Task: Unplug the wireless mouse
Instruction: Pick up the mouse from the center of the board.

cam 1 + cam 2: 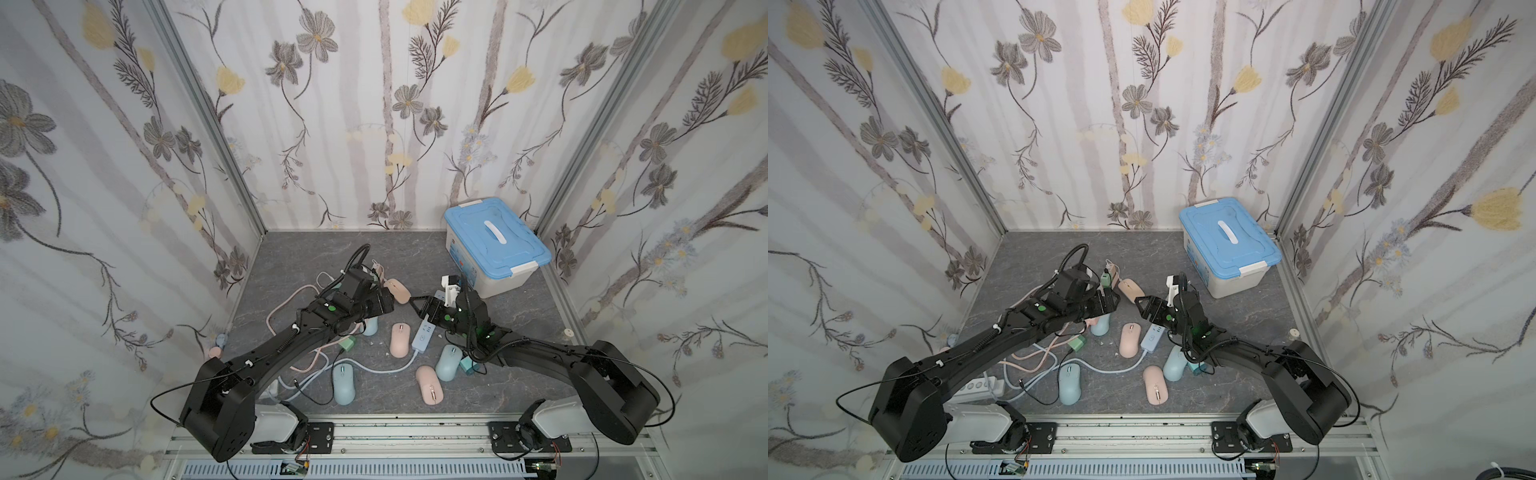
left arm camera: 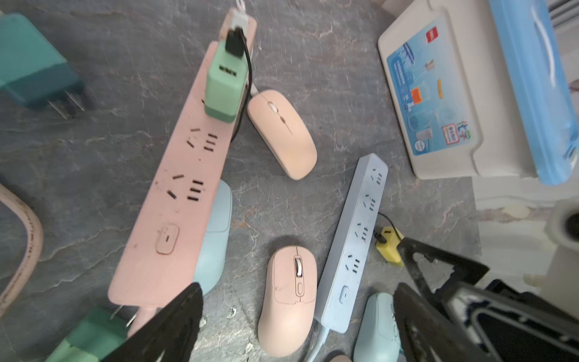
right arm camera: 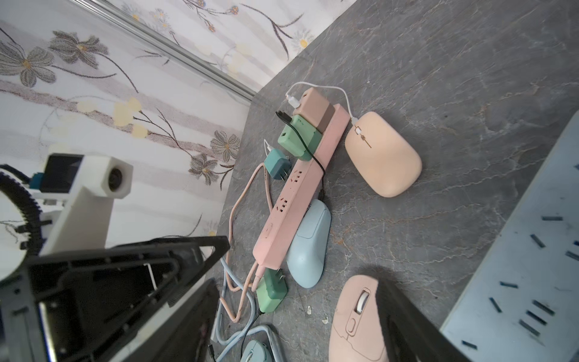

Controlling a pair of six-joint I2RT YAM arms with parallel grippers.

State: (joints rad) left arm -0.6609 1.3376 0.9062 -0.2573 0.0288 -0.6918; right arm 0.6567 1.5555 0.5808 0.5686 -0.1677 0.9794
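Note:
The wireless mouse (image 3: 383, 153) is flat and peach. It lies beside the far end of a pink power strip (image 3: 300, 188). A white cable (image 3: 341, 91) runs from its nose to a tan charger (image 3: 313, 106) plugged into that strip. The mouse shows in both top views (image 1: 397, 289) (image 1: 1130, 289) and in the left wrist view (image 2: 282, 133). My left gripper (image 2: 296, 286) (image 1: 386, 301) hovers open just short of the mouse, holding nothing. My right gripper (image 3: 297, 301) (image 1: 417, 305) faces it from the right, also open and holding nothing.
A blue-lidded box (image 1: 494, 245) stands at the back right. A blue power strip (image 1: 424, 332), a pink mouse (image 1: 400, 338), blue mice (image 1: 344, 382) (image 1: 449, 361), another pink mouse (image 1: 430, 384), green chargers (image 3: 299, 141) (image 1: 347, 344), a yellow plug (image 2: 388, 244) and tangled cables (image 1: 291, 307) crowd the floor.

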